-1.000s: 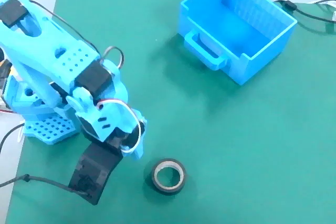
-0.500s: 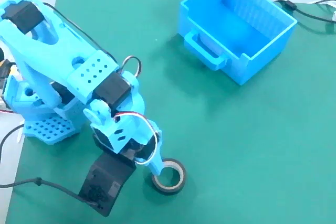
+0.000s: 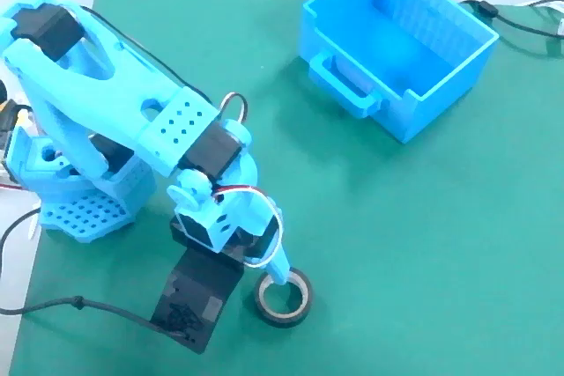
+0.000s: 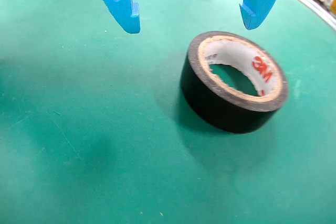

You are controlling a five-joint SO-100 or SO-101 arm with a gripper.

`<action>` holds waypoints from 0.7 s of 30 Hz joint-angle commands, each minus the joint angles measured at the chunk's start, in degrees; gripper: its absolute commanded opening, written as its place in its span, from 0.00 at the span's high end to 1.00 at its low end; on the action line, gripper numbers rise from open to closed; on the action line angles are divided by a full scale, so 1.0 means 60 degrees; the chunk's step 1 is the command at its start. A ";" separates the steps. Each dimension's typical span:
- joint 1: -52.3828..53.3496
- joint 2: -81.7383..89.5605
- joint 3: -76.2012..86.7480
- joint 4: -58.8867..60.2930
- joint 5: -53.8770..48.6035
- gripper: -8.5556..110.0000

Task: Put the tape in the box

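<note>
A black roll of tape (image 3: 304, 300) lies flat on the green mat near the front edge. In the wrist view the tape (image 4: 210, 103) shows a white inner core with red print. It sits just below and right of the middle between my blue fingers. My gripper (image 4: 191, 23) is open and empty, hovering low over the mat. In the fixed view the gripper (image 3: 266, 276) points down at the roll's far rim, with one fingertip (image 3: 279, 272) over that rim. The blue box (image 3: 449, 94) stands open and empty at the back right, far from the tape.
The arm's blue base (image 3: 79, 209) stands at the left edge of the green mat (image 3: 423, 244). A black cable (image 3: 79, 305) runs along the front left. More cables (image 3: 520, 22) lie right of the box, partly on the mat.
</note>
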 commanded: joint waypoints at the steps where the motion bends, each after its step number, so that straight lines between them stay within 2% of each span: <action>1: -0.0073 -0.0220 -0.0601 -0.0234 -0.0059 0.70; 14: -0.0161 -0.2593 -0.0615 -0.1831 0.0000 0.70; 21: -0.0117 -0.2666 -0.0630 -0.1846 0.0000 0.70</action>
